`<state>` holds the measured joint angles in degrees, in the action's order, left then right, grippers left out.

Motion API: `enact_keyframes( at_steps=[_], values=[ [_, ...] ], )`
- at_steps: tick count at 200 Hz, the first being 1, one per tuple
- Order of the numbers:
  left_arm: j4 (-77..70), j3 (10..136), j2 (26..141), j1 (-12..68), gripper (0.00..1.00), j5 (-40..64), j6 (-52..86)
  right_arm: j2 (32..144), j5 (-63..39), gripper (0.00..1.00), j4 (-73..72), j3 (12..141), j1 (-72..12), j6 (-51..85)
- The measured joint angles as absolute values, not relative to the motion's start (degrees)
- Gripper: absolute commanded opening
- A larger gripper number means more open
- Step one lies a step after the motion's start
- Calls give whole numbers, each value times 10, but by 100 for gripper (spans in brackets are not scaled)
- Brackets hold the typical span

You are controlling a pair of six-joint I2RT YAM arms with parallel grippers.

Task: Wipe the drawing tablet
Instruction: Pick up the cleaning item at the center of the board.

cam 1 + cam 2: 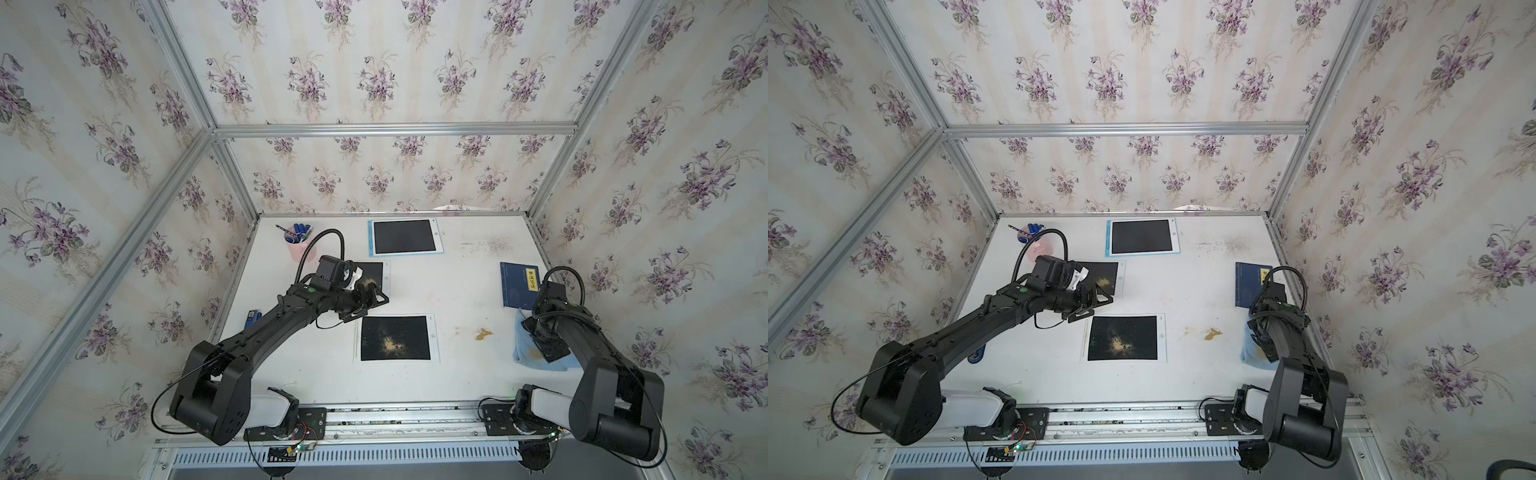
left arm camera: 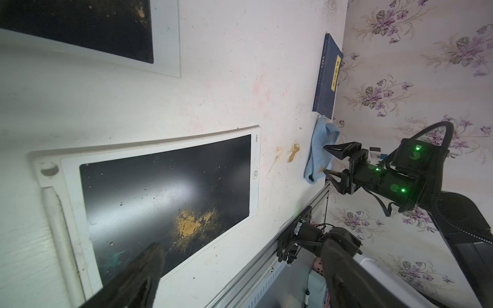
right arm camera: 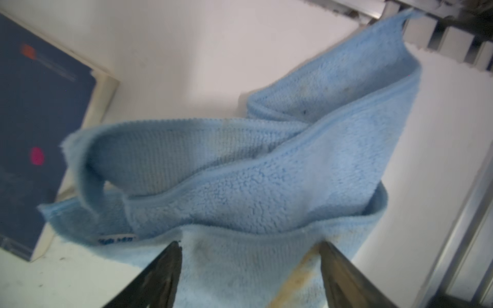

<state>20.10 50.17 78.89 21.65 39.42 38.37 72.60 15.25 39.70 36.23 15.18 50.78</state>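
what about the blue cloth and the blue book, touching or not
Touching. Right wrist view: a corner of the blue cloth lies against the page edge of the blue book.

Near tablet point(image 1: 395, 338): white frame, black screen, flat and face up at front centre of worktop point(image 1: 457, 374). Tan powder point(image 1: 390, 343) patch mid-screen, with fine specks scattered around it.
Middle tablet point(image 1: 377, 275): white frame, partly hidden, tan powder on the screen.
Back tablet point(image 1: 405, 237): blue frame, screen looks clean.
Cloth point(image 1: 524, 348): light blue microfibre, crumpled and folded, tan-stained, lying at the worktop's right edge, well apart from all three.
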Motion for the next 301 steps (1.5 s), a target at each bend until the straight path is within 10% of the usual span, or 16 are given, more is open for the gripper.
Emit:
enact_keyframes(
  at_steps=[124, 170, 301],
  values=[
    [195, 566, 868, 216, 93, 423, 345, 815, 186, 73, 328, 364, 153, 515],
    [193, 569, 877, 216, 93, 440, 321, 828, 175, 0, 268, 357, 154, 510],
    [229, 533, 795, 216, 94, 437, 248, 699, 119, 0, 387, 369, 157, 477]
  ],
)
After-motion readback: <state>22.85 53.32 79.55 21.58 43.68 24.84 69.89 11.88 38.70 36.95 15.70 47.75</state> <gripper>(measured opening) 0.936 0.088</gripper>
